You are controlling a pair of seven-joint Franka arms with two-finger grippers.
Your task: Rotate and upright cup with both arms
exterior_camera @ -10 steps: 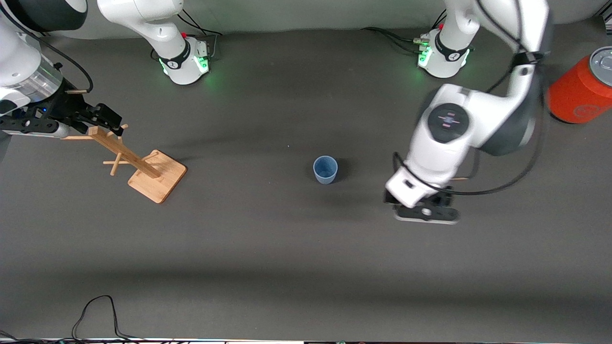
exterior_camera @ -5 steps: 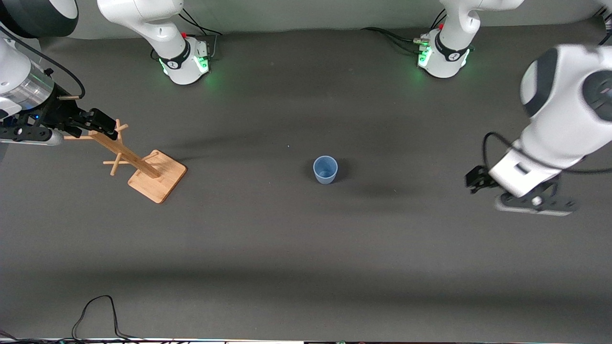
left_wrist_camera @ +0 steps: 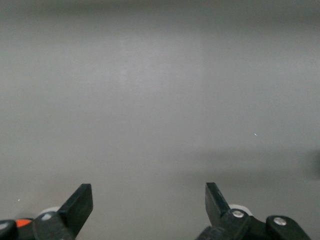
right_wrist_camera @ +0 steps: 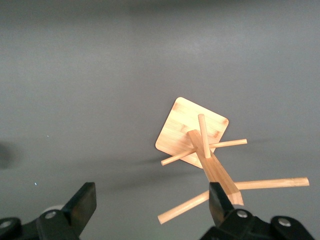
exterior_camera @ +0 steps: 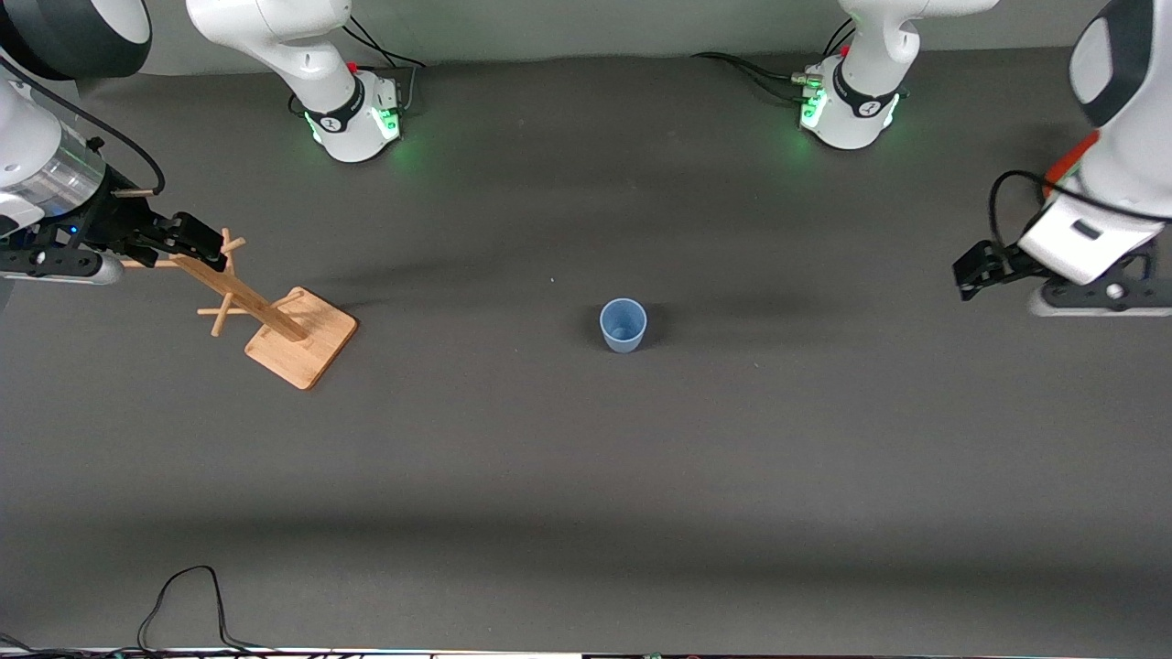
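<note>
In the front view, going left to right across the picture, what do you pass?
Right gripper → wooden stand → cup → left gripper

You are operating in a robotics lab: two white arms (exterior_camera: 302,55) are standing bolted to a table (exterior_camera: 586,476) draped in dark grey cloth, green status lights are glowing at their bases (exterior_camera: 847,114), and loose cables (exterior_camera: 188,604) are trailing along the table's edge.
</note>
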